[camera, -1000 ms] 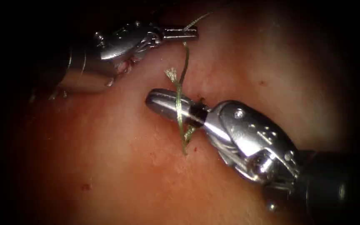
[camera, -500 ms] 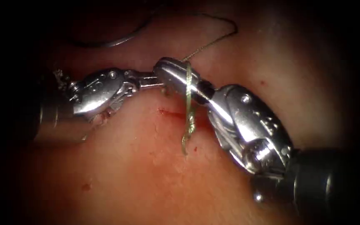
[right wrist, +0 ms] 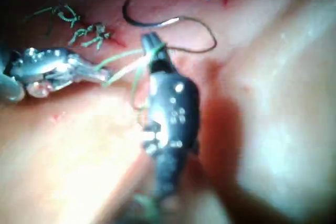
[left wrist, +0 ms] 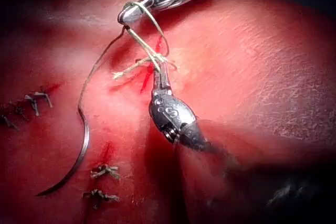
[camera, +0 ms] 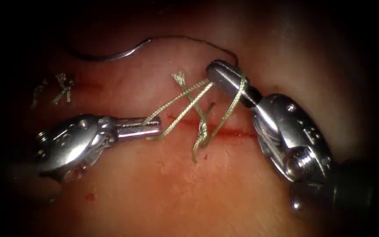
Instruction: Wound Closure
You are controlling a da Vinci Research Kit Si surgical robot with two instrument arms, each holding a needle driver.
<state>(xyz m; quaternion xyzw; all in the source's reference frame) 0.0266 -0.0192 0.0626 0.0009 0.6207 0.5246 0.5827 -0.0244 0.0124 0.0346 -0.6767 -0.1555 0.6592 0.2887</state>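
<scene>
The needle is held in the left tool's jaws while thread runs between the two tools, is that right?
Not quite. The needle lies free on the tissue, as the endoscope view shows. The left tool holds thread, which does run to the right tool.

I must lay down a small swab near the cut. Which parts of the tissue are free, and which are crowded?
Free: the tissue below the cut, between both tools. Crowded: the cut's middle, where thread runs from the left tool to loops around the right tool; above lies the needle; old stitches sit far left.
</scene>
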